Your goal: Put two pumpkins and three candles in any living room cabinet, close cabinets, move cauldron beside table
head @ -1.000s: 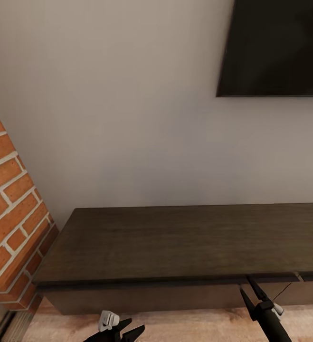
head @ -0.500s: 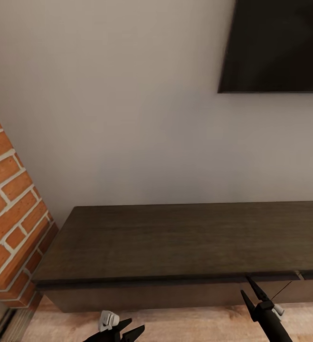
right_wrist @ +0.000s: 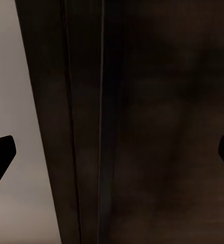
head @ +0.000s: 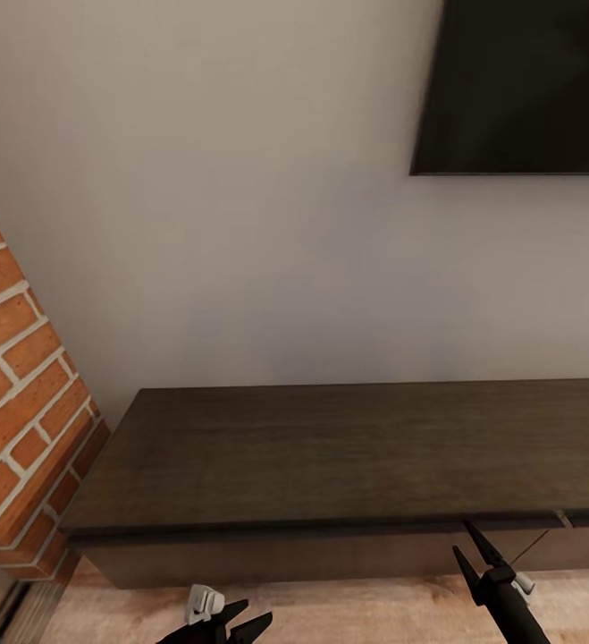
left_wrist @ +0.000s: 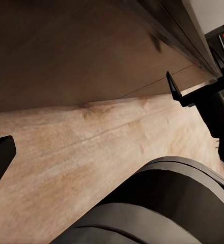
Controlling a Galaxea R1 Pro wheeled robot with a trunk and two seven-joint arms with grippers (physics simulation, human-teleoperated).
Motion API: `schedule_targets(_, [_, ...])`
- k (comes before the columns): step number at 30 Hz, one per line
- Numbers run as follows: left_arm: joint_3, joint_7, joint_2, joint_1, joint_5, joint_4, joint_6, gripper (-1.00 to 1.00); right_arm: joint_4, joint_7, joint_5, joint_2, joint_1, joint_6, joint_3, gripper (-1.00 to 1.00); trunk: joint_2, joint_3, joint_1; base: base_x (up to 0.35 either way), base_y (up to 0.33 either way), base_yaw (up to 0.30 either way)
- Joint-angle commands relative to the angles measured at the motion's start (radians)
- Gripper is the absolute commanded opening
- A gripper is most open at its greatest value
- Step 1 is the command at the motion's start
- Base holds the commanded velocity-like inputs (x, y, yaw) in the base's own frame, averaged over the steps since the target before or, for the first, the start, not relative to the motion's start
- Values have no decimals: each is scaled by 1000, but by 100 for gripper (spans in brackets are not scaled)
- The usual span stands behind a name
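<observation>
The long low dark brown cabinet stands against the wall, its drawer fronts looking flush, with a thin seam near the right. My right gripper is open, its tips just below the top's front edge; the right wrist view puts it wide open close against the dark cabinet front. My left gripper is open and empty, low over the floor in front of the cabinet. The left wrist view looks along the cabinet's front to the right gripper. Pumpkins, candles, cauldron and table are out of view.
A red brick chimney rises just left of the cabinet. A black TV hangs on the pale wall above its right part. Light wood floor runs along the cabinet's foot. My dark round base sits below the left wrist.
The head camera shifted slightly a second ago and has been still since. Both grippers and the cabinet have stayed where they were.
</observation>
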Motion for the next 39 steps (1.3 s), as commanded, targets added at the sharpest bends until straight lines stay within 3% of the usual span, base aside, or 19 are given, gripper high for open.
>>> schedule_targets(1, [-1, -2, 1, -1, 11, 0, 9, 100, 1, 2, -5, 0, -1, 9, -1, 100, 0, -1, 0, 45, 0, 0])
schedule_targets(39, [-1, 0, 1, -1, 12, 1, 7, 100, 1, 2, -5, 0, -1, 9, -1, 100, 0, -1, 0, 21, 0, 0])
